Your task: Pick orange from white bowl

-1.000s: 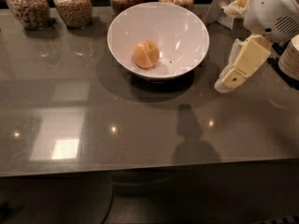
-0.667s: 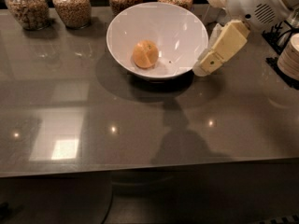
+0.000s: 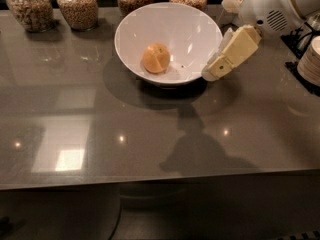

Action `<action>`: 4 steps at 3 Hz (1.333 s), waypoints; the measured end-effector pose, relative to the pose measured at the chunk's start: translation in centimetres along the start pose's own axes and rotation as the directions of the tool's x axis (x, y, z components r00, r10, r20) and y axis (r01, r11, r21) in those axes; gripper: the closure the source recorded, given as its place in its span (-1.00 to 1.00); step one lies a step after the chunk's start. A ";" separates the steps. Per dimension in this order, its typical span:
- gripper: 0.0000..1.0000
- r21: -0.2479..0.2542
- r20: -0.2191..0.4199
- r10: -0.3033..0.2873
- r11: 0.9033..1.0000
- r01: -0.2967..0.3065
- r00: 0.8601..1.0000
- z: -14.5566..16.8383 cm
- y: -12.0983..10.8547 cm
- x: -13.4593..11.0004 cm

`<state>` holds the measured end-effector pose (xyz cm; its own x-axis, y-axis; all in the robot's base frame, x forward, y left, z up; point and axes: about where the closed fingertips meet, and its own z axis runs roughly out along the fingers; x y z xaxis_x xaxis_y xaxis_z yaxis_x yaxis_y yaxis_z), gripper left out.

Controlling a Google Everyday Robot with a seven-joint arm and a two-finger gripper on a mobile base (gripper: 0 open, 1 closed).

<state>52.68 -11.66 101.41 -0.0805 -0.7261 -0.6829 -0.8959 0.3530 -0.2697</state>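
Note:
The orange (image 3: 156,58) lies inside the white bowl (image 3: 195,29), left of its middle. The bowl stands on the grey table toward the back. My gripper (image 3: 215,70) hangs from the white arm at the upper right. Its cream-coloured fingers (image 3: 232,51) point down and left, just outside the bowl's right rim and above the table. The gripper is well to the right of the orange and holds nothing that I can see.
Several glass jars of grains (image 3: 77,5) stand in a row behind the bowl. A stack of plates (image 3: 311,59) sits at the right edge on a dark rack. The table's front edge (image 3: 150,180) runs across the lower part of the view.
The gripper has moved left, from beside the plates to the bowl's right rim. The orange and bowl have not moved.

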 end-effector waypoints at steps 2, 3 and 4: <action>-1.00 0.114 0.129 0.091 0.988 -0.106 0.988 8.2 -7.8 -2.5; -1.00 0.135 0.134 0.077 0.986 -0.095 0.988 10.5 -9.7 -3.4; -0.61 0.085 0.123 0.066 0.993 -0.077 0.990 14.0 -9.7 -3.8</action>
<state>67.76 -4.01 97.13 -0.0850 -0.6230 -0.7776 -0.8469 0.4564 -0.2731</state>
